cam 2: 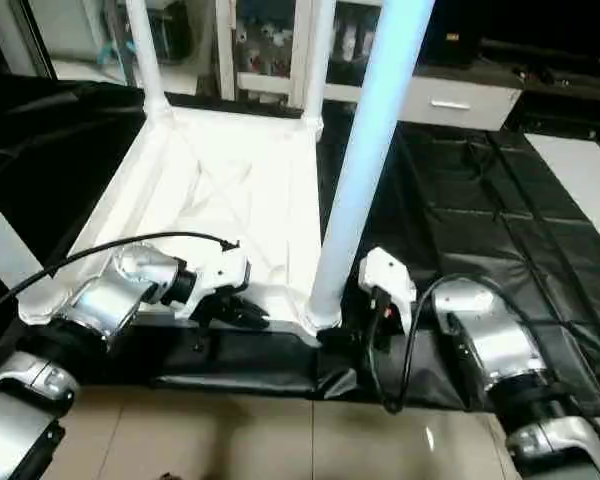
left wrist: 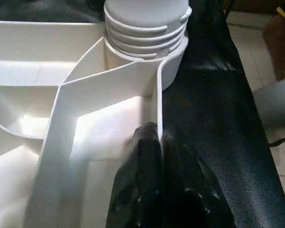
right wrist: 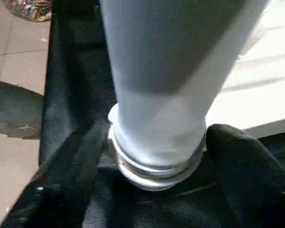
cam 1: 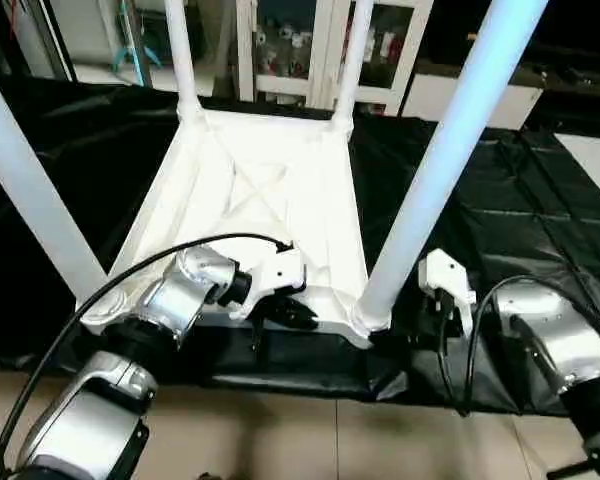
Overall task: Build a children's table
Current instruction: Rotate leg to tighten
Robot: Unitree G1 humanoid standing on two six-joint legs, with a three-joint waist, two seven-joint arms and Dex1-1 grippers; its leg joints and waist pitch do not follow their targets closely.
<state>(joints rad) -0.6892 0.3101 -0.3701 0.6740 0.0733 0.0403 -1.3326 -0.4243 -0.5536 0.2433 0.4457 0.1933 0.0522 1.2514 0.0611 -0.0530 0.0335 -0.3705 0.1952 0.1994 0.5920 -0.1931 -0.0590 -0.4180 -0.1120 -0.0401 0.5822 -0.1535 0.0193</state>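
Note:
The children's table lies upside down on a black sheet, the white ribbed underside of its tabletop (cam 1: 250,200) facing up. Four white legs stand in its corner sockets: near left (cam 1: 30,200), near right (cam 1: 450,150), and two far ones (cam 1: 180,50) (cam 1: 352,60). My left gripper (cam 1: 280,310) is shut on the tabletop's near rim, and in the left wrist view its black fingers (left wrist: 142,161) pinch that thin wall just short of the near right socket (left wrist: 147,42). My right gripper (cam 1: 442,315) is at the base of the near right leg (right wrist: 156,95), open, with a finger (right wrist: 242,156) on either side.
The black sheet (cam 1: 500,220) covers a raised work table under the children's table. Bare tiles (cam 1: 310,430) lie below its near edge under my forearms. A white cabinet with glass doors (cam 1: 310,50) and a low white unit (cam 1: 470,95) stand behind. Black cables loop over both wrists.

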